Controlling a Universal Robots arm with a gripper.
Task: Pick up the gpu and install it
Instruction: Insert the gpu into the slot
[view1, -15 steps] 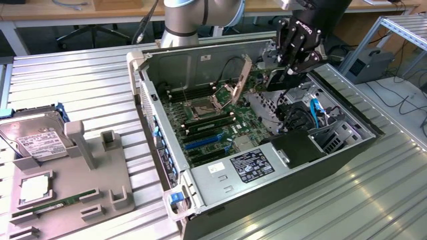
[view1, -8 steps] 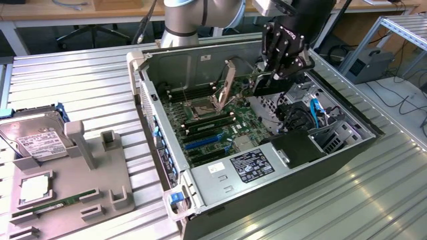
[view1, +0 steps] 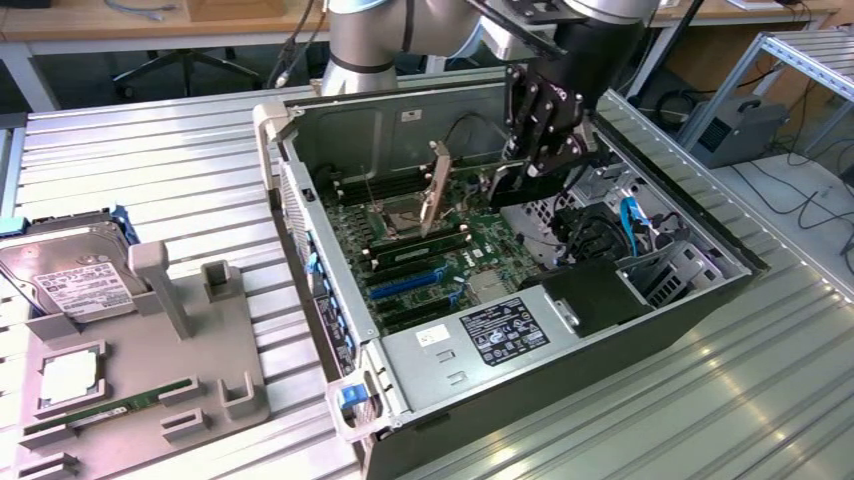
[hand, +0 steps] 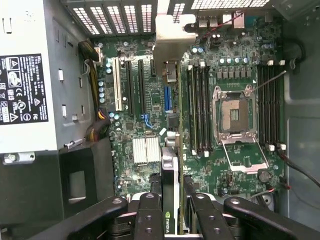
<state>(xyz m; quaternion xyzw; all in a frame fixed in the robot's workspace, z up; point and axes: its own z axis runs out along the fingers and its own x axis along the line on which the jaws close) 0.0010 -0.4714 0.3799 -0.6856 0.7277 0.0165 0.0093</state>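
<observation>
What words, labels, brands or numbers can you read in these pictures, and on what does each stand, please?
gpu edge: green logo with lettering, too small to read.
Power supply label: symbols and print, too blurred to read.
Hard drive label: too small to read.
Nothing can be quoted with certainty.

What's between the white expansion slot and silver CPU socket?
In the wrist view: black expansion slots, the thin black gpu card gripped edge-on by the fingers, then black memory slots.
</observation>
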